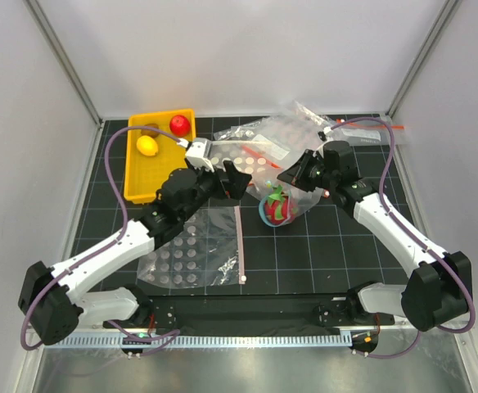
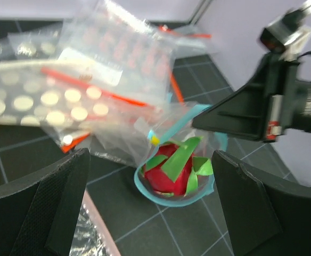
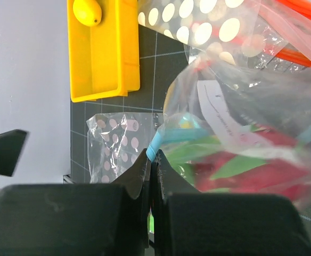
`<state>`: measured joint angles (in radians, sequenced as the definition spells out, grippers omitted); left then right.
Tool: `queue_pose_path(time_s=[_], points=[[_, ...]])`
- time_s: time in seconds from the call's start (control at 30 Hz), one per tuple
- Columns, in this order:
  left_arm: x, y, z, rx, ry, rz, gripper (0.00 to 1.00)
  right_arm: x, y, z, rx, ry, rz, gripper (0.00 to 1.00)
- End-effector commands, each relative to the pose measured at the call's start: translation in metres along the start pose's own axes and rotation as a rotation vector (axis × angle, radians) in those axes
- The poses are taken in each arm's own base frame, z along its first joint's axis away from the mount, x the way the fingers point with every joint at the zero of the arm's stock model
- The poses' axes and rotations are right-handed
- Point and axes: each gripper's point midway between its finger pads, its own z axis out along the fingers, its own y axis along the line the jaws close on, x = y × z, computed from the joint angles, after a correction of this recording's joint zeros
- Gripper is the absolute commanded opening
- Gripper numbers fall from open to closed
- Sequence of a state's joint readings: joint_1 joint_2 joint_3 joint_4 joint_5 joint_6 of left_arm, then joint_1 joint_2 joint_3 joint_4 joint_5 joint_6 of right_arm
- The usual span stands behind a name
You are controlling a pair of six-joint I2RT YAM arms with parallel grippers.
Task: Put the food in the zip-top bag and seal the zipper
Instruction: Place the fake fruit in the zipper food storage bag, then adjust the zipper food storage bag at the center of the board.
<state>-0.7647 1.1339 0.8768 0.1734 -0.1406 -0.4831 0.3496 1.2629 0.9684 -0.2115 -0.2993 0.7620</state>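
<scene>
The pink-red fruit with green leaves (image 1: 277,209) sits inside the open mouth of the clear zip-top bag (image 1: 300,196), ringed by the light-blue zipper (image 2: 145,186). My right gripper (image 1: 292,176) is shut on the zipper strip (image 3: 158,141) and holds the mouth up; the fruit (image 3: 251,170) shows through the plastic. My left gripper (image 1: 237,178) is open and empty, just above and left of the fruit (image 2: 169,168). The lemon (image 1: 146,145) and the red ball (image 1: 179,124) lie in the yellow bin (image 1: 133,184). The kiwi lies there too, at the back left.
A white-dotted bag with a pale pink strip (image 1: 194,250) lies flat at the front centre. A heap of bags with red-orange strips (image 1: 280,139) lies behind the clear bag. The yellow bin stands at the back left. Cage walls surround the mat.
</scene>
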Motion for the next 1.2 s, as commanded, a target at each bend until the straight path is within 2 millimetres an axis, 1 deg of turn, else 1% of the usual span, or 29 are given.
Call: queue_pose_path(time_s=[0.0,0.1,0.13,0.2,0.23,0.27,0.3,0.37,0.4,0.43,0.47,0.5,0.57,0.6,0.67,0.7,0.73,0.77,0.8,0.83,0.87,0.97,1.0,1.07,1.1,1.13,1.17], points=[[0.023,0.018,0.011,-0.11,0.063,-0.06,1.0,-0.023,0.028,-0.012,-0.084,-0.089,-0.049,0.01],[0.028,0.031,0.013,-0.15,0.028,-0.063,1.0,-0.026,0.029,-0.014,-0.081,-0.101,-0.053,0.01],[0.026,0.033,0.009,-0.154,0.004,-0.071,1.0,-0.027,0.029,-0.014,-0.081,-0.108,-0.054,0.01],[0.025,0.047,0.003,-0.223,-0.039,-0.112,1.0,-0.028,0.03,-0.016,-0.084,-0.119,-0.046,0.01],[0.035,0.053,-0.001,-0.236,-0.036,-0.148,1.0,-0.03,0.031,-0.017,-0.089,-0.132,-0.043,0.01],[0.041,0.044,0.001,-0.174,-0.02,-0.13,1.0,-0.031,0.032,-0.018,-0.095,-0.139,-0.035,0.01],[0.041,0.038,0.004,-0.139,-0.025,-0.123,0.97,-0.032,0.033,-0.019,-0.099,-0.145,-0.033,0.01],[0.049,0.027,0.018,-0.113,0.046,-0.138,0.91,-0.034,0.034,-0.021,-0.099,-0.16,-0.028,0.01],[0.066,0.024,0.02,-0.1,0.138,-0.134,0.86,-0.036,0.035,-0.022,-0.1,-0.17,-0.028,0.01],[0.066,0.016,0.026,-0.079,0.166,-0.148,0.83,-0.038,0.032,-0.023,-0.086,-0.186,-0.027,0.01],[0.084,0.019,0.031,-0.08,0.218,-0.152,0.8,-0.039,0.032,-0.025,-0.086,-0.199,-0.028,0.01],[0.092,0.014,0.033,-0.055,0.243,-0.162,0.79,-0.04,0.032,-0.027,-0.082,-0.205,-0.027,0.01],[0.115,0.02,0.038,-0.059,0.278,-0.185,0.78,-0.042,0.031,-0.029,-0.075,-0.219,-0.028,0.01],[0.116,0.017,0.042,-0.044,0.266,-0.194,0.77,-0.043,0.033,-0.031,-0.081,-0.226,-0.03,0.01],[0.123,0.019,0.047,-0.045,0.275,-0.197,0.76,-0.043,0.032,-0.032,-0.076,-0.23,-0.031,0.01],[0.131,0.023,0.05,-0.055,0.293,-0.193,0.75,-0.043,0.031,-0.032,-0.076,-0.232,-0.029,0.01],[0.136,0.022,0.051,-0.047,0.306,-0.195,0.73,-0.043,0.031,-0.032,-0.076,-0.234,-0.029,0.01],[0.137,0.021,0.054,-0.033,0.302,-0.192,0.69,-0.043,0.031,-0.032,-0.076,-0.232,-0.028,0.01],[0.14,0.02,0.054,-0.026,0.304,-0.193,0.68,-0.043,0.031,-0.031,-0.075,-0.231,-0.027,0.01],[0.138,0.018,0.056,-0.016,0.293,-0.196,0.67,-0.042,0.031,-0.031,-0.076,-0.229,-0.026,0.01],[0.141,0.019,0.056,-0.016,0.296,-0.194,0.67,-0.042,0.031,-0.031,-0.08,-0.229,-0.025,0.01],[0.141,0.024,0.062,-0.042,0.288,-0.177,0.67,-0.041,0.031,-0.03,-0.086,-0.228,-0.022,0.01],[0.147,0.027,0.065,-0.054,0.298,-0.172,0.67,-0.04,0.031,-0.03,-0.086,-0.223,-0.019,0.01],[0.153,0.025,0.07,-0.04,0.317,-0.173,0.65,-0.041,0.033,-0.031,-0.094,-0.226,-0.021,0.01],[0.151,0.022,0.074,-0.029,0.319,-0.175,0.64,-0.041,0.032,-0.031,-0.089,-0.228,-0.023,0.01],[0.159,0.024,0.078,-0.034,0.337,-0.174,0.61,-0.042,0.031,-0.03,-0.084,-0.234,-0.022,0.01],[0.161,0.024,0.08,-0.038,0.34,-0.173,0.61,-0.042,0.031,-0.03,-0.083,-0.231,-0.025,0.01]])
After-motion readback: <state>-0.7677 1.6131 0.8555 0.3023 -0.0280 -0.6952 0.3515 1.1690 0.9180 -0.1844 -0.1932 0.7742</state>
